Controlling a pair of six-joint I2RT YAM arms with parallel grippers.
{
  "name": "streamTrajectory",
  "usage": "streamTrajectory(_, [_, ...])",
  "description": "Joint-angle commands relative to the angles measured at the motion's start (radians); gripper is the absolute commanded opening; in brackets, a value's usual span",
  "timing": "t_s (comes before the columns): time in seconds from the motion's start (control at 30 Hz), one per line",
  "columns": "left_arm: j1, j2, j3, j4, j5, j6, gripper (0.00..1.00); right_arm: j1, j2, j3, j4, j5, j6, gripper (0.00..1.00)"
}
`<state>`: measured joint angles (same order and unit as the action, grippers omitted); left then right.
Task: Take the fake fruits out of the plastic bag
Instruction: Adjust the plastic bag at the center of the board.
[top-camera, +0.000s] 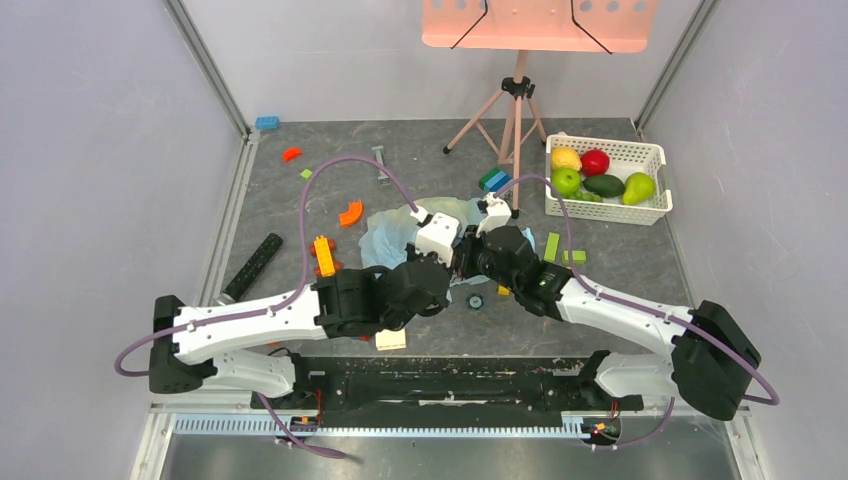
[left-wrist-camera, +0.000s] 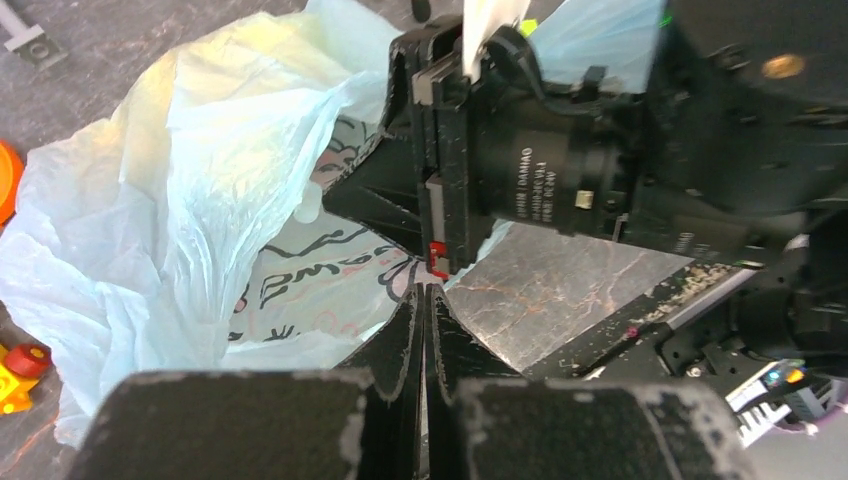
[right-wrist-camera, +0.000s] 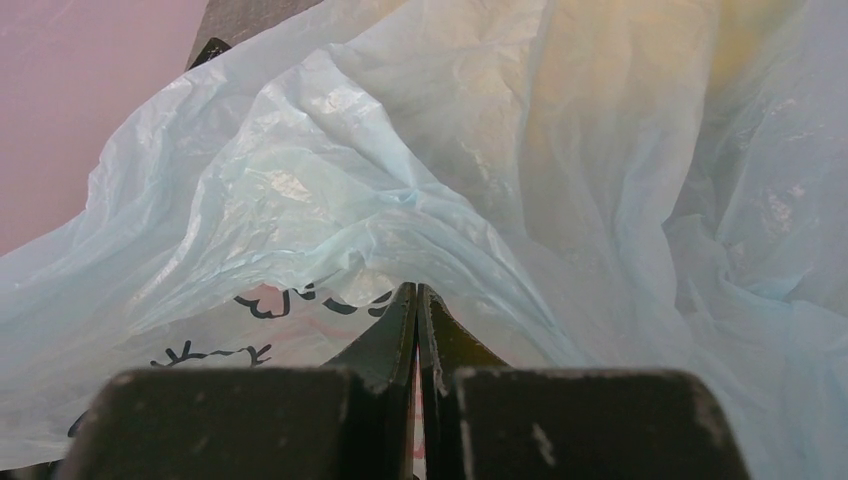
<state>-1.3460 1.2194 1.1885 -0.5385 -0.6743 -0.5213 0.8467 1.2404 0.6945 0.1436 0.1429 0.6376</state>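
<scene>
The light-blue plastic bag with pink-and-dark print lies crumpled at the table's middle; it also shows in the left wrist view and fills the right wrist view. A yellow shape glows through the film, also in the left wrist view; the fruits inside are otherwise hidden. My left gripper is shut at the bag's printed edge, close under the right arm's black wrist. My right gripper is shut with pink printed film between its jaws. Both grippers meet at the bag's middle, left and right.
A white slotted basket at the back right holds a yellow fruit, red apple, green apple, avocado and pear. A tripod stands behind the bag. Loose blocks lie around: orange, yellow-orange, green, a black bar.
</scene>
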Motion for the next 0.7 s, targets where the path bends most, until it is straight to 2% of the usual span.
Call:
streamTrajectory(0.0, [0.023,0.021,-0.044,0.062,-0.033,-0.064,0.02,-0.004,-0.033,-0.015,0.043,-0.014,0.017,0.0])
streamTrajectory(0.3, [0.131,0.029,-0.14,0.171,0.043,-0.063,0.02,-0.004,-0.046,-0.034,0.045,-0.015,0.014,0.0])
streamTrajectory(0.67, [0.153,0.092,-0.196,0.261,0.087,-0.067,0.02,-0.005,-0.047,-0.036,0.054,-0.014,0.011,0.0])
